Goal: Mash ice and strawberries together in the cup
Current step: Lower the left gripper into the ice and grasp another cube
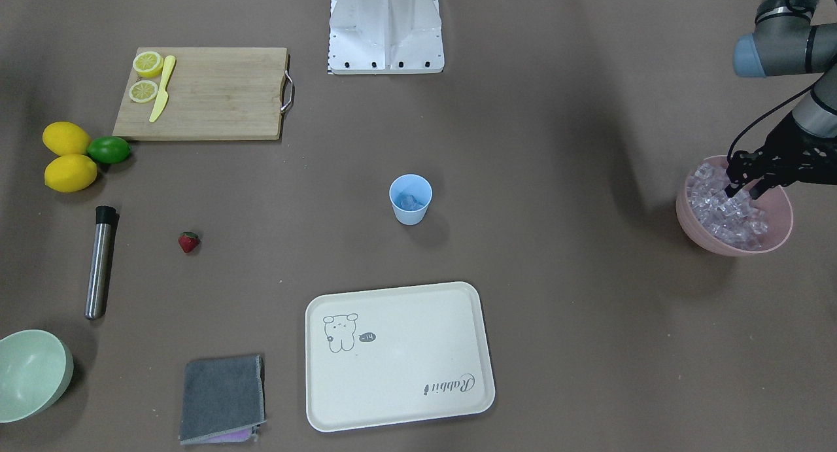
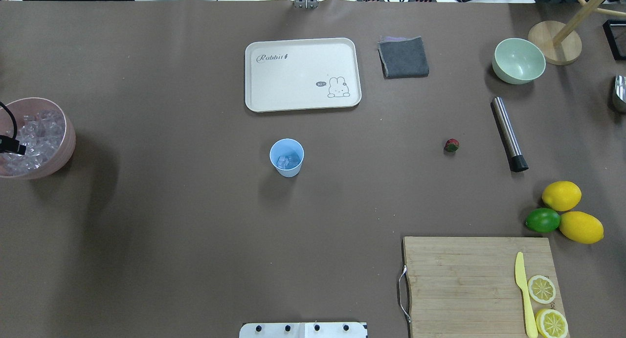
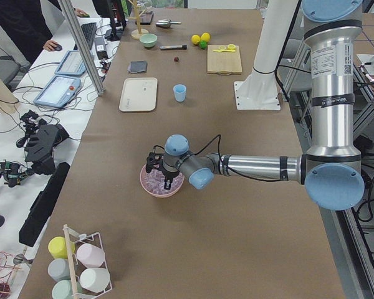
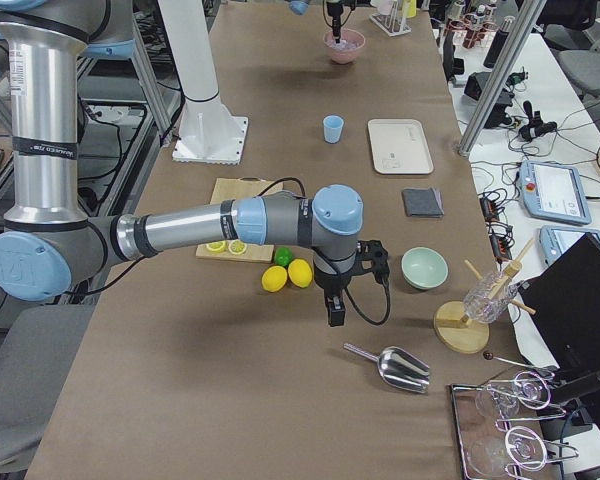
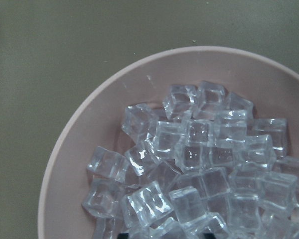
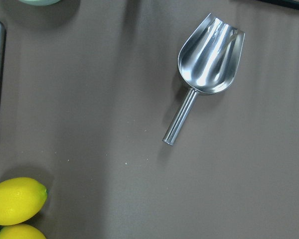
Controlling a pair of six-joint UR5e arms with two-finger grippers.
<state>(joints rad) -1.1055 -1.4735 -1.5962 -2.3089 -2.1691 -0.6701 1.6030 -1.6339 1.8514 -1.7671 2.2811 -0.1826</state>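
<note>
The light-blue cup (image 1: 410, 200) stands upright mid-table with a few ice cubes (image 2: 287, 160) in it. The pink bowl (image 1: 735, 245) at the table's left end is heaped with ice (image 5: 199, 164). My left gripper (image 1: 742, 191) hangs over that bowl with its fingertips down among the cubes; the jaws look apart and hold nothing I can see. The red strawberry (image 1: 189, 242) lies alone on the table, far from both grippers. My right gripper (image 4: 335, 312) hovers off past the lemons and shows only in the exterior right view, so I cannot tell if it is open or shut.
A steel muddler (image 1: 100, 262) lies near the strawberry. A cream tray (image 1: 399, 357), a grey cloth (image 1: 222, 396) and a pale-green bowl (image 1: 29, 373) sit on the far side. A cutting board (image 1: 216, 92) holds lemon slices and a knife; lemons and a lime lie beside it. A metal scoop (image 6: 209, 55) lies under the right wrist.
</note>
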